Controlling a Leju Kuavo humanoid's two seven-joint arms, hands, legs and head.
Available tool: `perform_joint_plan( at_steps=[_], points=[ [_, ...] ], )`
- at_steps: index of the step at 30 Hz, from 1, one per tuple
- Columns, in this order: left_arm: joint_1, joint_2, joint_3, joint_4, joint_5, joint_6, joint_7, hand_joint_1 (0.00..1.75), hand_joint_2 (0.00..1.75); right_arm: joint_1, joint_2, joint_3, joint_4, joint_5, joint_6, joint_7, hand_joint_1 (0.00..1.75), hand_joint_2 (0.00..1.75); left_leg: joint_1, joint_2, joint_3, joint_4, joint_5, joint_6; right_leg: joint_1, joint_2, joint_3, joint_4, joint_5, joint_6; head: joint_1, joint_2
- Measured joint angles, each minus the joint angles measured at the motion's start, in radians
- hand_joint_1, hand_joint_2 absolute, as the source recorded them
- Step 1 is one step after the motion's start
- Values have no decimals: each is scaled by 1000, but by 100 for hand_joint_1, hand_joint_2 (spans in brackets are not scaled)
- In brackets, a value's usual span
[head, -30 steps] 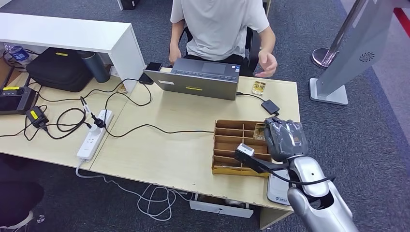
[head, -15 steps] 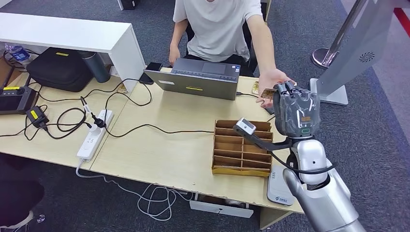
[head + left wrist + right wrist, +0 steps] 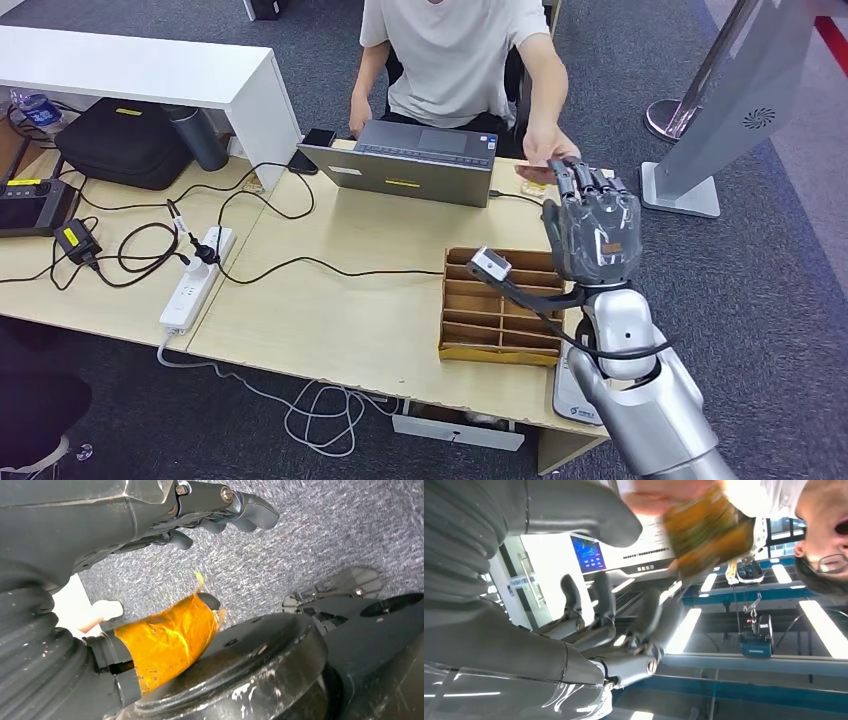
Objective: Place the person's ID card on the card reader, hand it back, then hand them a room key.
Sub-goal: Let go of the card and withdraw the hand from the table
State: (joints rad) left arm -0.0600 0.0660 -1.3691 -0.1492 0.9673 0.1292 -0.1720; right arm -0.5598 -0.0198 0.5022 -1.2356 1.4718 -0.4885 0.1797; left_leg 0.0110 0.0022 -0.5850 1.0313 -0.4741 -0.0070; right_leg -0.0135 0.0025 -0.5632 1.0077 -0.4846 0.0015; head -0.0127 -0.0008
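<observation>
Right of centre in the head view, the right hand has been raised from the wooden tray and is now held up with fingers apart, holding nothing. The room key has been taken by the person's hand just above it, so the handover is judged complete.

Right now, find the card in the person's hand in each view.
Head view: the card sits in the person's hand, just beyond the right hand.
Right wrist view: a blurred orange card past the fingertips.
Left wrist view: not there.
Shared landmark: the right hand.
</observation>
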Motion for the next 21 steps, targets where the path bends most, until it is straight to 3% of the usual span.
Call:
perform_joint_plan(
  at_steps=[10, 15, 18, 21],
  points=[
    [0, 0, 0, 0, 17, -1, 13, 0, 175, 20, -1, -18, 5, 2, 12, 4, 0, 175, 0, 0, 0, 0, 0, 0, 0, 0, 0, 0, 0, 0, 0, 0],
    [1, 0, 0, 0, 26, -2, 22, 0, 175, 48, -27, -54, 1, 2, 15, 10, 0, 175, 0, 0, 0, 0, 0, 0, 0, 0, 0, 0, 0, 0, 0, 0],
    [1, 0, 0, 0, 36, 2, 22, 0, 175, 72, -56, -81, -7, -3, 19, 18, 0, 175, 0, 0, 0, 1, 0, 0, 0, 0, -1, -1, 0, 0, 0, 0],
    [4, 0, 0, 0, 52, 7, 23, 0, 175, 128, -130, -138, -30, -1, 20, 24, 0, 175, 0, -5, 0, 1, 0, 0, 0, -5, 0, -2, -1, 1, 0, 0]
  ],
)
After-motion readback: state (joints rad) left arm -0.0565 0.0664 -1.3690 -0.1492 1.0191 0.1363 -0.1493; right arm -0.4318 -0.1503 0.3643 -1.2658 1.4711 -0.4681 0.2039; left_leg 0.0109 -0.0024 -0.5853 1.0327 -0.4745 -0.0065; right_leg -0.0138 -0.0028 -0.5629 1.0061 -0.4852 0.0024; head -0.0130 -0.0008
